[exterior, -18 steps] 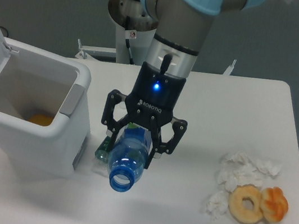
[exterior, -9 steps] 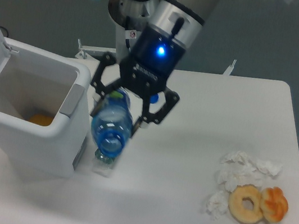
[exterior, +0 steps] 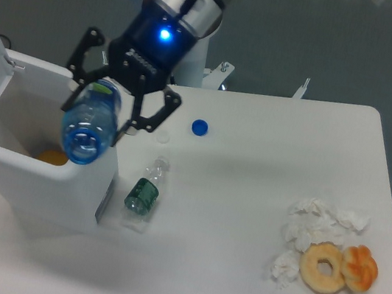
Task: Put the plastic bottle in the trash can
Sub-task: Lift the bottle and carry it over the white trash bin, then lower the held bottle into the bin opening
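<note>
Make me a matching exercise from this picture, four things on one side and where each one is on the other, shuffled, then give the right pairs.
Things:
1. plastic bottle
2. crushed bottle
3. blue cap
4. doughnut

Places:
A. loose on the table, right of the gripper
B. lying beside the trash can
C. near the crumpled tissues
D. held over the trash can's rim

Pairs: 1-D, 2-B, 3-A, 4-C

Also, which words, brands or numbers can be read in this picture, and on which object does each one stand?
White brand lettering on the black body of the claw: blurred, cannot be read.
Label of the plastic bottle held in the claw: green and blue print, no word legible.
Dark green label of the small crushed bottle: too small to read.
Trash can: no text visible.
</note>
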### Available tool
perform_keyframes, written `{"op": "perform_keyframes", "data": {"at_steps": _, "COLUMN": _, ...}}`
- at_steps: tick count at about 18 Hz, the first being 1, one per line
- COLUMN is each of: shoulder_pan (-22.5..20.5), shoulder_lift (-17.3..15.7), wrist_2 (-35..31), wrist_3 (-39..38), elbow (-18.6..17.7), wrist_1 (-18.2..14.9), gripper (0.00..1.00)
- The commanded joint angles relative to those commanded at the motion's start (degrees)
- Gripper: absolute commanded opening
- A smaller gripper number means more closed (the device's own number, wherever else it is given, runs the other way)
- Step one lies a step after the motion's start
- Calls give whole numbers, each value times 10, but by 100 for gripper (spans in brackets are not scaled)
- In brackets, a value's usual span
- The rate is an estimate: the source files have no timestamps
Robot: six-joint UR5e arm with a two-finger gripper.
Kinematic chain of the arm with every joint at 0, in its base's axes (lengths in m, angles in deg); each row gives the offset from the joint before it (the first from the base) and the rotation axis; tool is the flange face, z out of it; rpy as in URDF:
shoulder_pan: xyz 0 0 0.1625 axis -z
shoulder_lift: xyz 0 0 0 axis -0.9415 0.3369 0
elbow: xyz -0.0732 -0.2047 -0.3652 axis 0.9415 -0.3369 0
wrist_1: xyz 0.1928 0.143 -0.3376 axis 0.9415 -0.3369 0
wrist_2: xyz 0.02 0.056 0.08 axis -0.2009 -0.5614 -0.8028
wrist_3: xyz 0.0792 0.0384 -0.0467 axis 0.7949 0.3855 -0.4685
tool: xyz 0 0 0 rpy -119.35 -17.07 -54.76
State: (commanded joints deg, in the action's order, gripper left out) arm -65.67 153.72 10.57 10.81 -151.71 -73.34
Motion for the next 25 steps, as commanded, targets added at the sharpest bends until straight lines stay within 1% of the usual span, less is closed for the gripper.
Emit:
{"op": "perform_keyframes", "data": {"at_steps": 6, "shoulder_pan": 14, "shoulder_lift": 3, "wrist_2": 3, "wrist_3": 5, "elbow": -1, "wrist_1": 1, "gripper": 74}}
{"op": "perform_keyframes", "data": {"at_steps": 9, "shoulder_pan": 14, "shoulder_lift": 5, "wrist_2": 33, "wrist_3": 9, "elbow": -5, "wrist_1": 1, "gripper": 74}}
{"op": "perform_keyframes", "data": {"at_steps": 12, "shoulder_pan": 15, "shoulder_lift": 4, "wrist_2": 34, "wrist_3": 21, "elbow": -18, "wrist_1": 3, "gripper": 74}}
{"op": "perform_keyframes", "data": {"at_steps": 25, "shoulder_pan": 21, "shoulder_lift": 12, "wrist_2": 34, "wrist_3": 41, "elbow": -21, "wrist_1": 3, "gripper": 75}}
